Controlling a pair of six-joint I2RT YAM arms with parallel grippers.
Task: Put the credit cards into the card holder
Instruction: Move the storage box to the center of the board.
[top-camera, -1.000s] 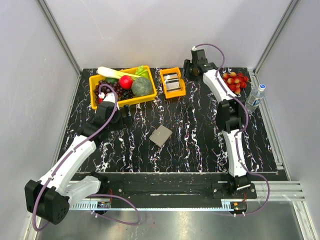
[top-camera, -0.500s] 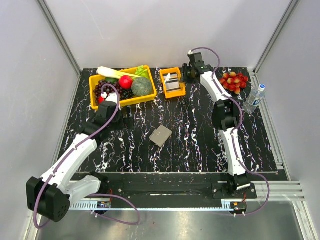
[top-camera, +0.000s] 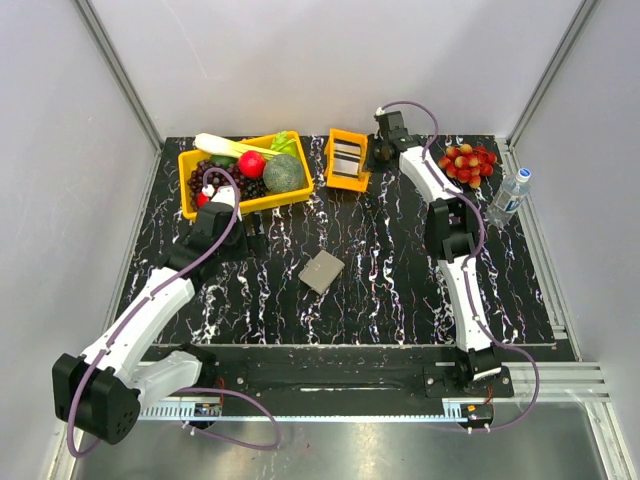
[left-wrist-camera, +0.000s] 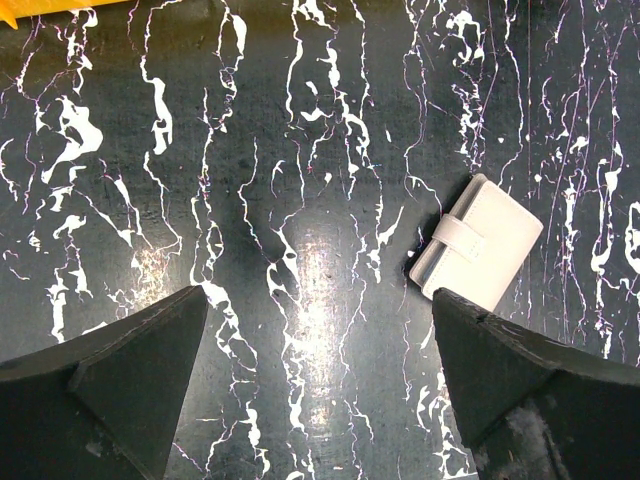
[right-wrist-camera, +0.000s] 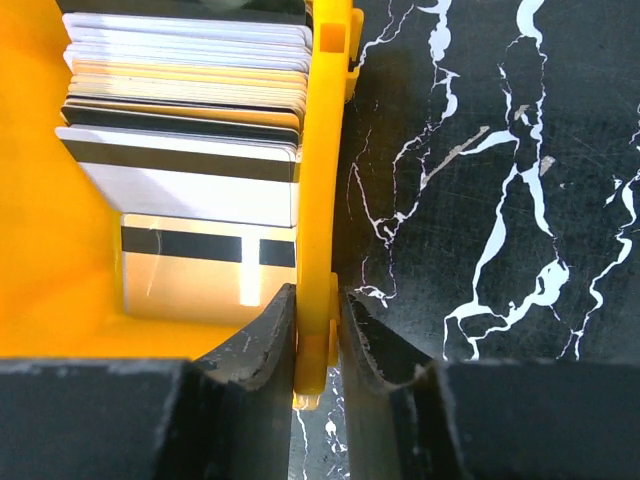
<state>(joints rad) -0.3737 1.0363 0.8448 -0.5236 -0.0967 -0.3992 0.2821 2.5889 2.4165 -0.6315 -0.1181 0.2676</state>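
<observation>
Clamps orange tray (right-wrist-camera: 325, 150) wall with right gripper (right-wrist-camera: 318, 330) at table's far edge.
Likely to reach credit cards (right-wrist-camera: 185, 120); holds left gripper (left-wrist-camera: 320, 390) wide open near card holder (left-wrist-camera: 478, 255).

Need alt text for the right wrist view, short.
The right pincer pinches the side wall of the orange tray, one finger inside and one outside. Credit cards lie stacked in the tray; black marbled table fills the right.
</observation>
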